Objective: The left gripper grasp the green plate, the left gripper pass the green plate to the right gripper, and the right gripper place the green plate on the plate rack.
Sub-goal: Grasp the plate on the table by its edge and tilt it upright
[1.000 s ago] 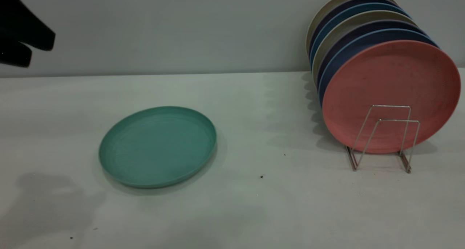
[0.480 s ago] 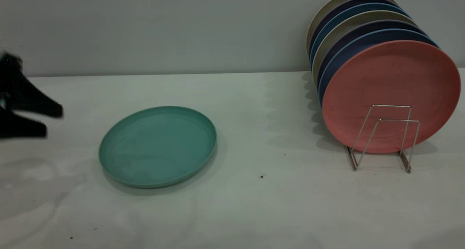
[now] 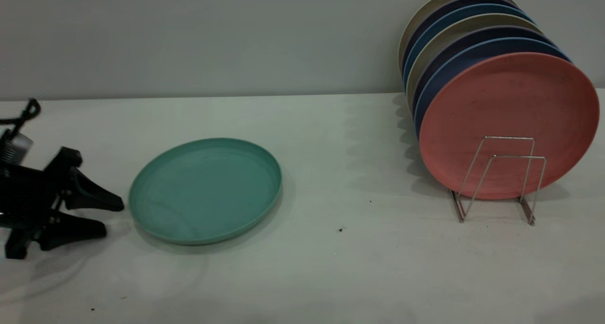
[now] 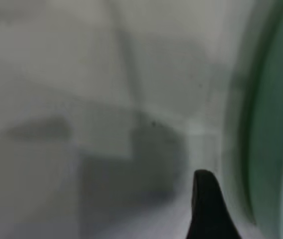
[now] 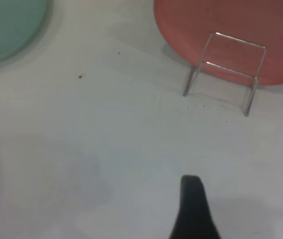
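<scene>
Bench (image 3: 331, 277): pale grey-white surface carrying all items, with a plain grey wall behind. Plate rack (image 3: 496, 180): thin silver wire, low angular loop dividers, standing at the right side of the bench; its two front loops are unoccupied. Contents of rack: a row of plates on edge, leaning back, comprising a salmon-pink plate (image 3: 510, 121) at the front, dark blue plates (image 3: 453, 64) behind it, and beige plates (image 3: 425, 21) interleaved toward the rear; exact count not determinable. Green plate (image 3: 205, 189): round, matte teal-green, low upright rim, lying flat and face up on the bench left of centre, well apart from the rack and holding nothing. Left gripper (image 3: 111, 216): black, low over the bench at the far left, tilted about halfway between straight down and level with its two tapering fingers (image 3: 92, 196) pointing toward the green plate's near rim; fingers spread apart, one above the other, tips just beside the rim, contact not discernible; a looping black cable (image 3: 23, 114) rises behind it. Right gripper (image 5: 193, 209): appears only in the right wrist view as one dark tapering finger above bare bench, facing the rack; its fingers are open.
</scene>
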Robot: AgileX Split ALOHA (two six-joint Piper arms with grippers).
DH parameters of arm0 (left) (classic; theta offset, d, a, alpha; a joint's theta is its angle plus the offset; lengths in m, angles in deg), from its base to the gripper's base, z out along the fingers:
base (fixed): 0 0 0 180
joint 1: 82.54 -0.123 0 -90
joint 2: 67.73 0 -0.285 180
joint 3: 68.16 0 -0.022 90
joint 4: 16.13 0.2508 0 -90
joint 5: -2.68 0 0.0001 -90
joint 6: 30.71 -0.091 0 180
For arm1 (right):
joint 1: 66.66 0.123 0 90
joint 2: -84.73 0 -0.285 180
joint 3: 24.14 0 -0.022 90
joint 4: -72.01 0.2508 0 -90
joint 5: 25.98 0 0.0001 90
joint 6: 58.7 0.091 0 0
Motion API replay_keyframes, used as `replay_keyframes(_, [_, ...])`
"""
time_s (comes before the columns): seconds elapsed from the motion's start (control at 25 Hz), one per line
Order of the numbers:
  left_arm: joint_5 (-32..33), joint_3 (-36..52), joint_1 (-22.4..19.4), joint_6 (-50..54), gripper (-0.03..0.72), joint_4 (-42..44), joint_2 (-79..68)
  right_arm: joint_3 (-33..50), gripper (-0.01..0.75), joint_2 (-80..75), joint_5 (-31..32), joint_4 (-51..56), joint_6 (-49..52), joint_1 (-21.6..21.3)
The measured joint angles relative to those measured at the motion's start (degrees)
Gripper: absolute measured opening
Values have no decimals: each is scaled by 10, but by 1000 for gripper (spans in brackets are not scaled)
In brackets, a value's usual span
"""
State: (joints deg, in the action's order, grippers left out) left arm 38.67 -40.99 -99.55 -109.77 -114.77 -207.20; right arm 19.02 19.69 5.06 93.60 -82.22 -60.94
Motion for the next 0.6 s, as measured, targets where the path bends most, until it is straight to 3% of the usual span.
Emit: replay_keyframes(0.6, [-57, -52, 65, 0, 468, -7, -10, 0, 565, 0, 0, 0, 0, 0])
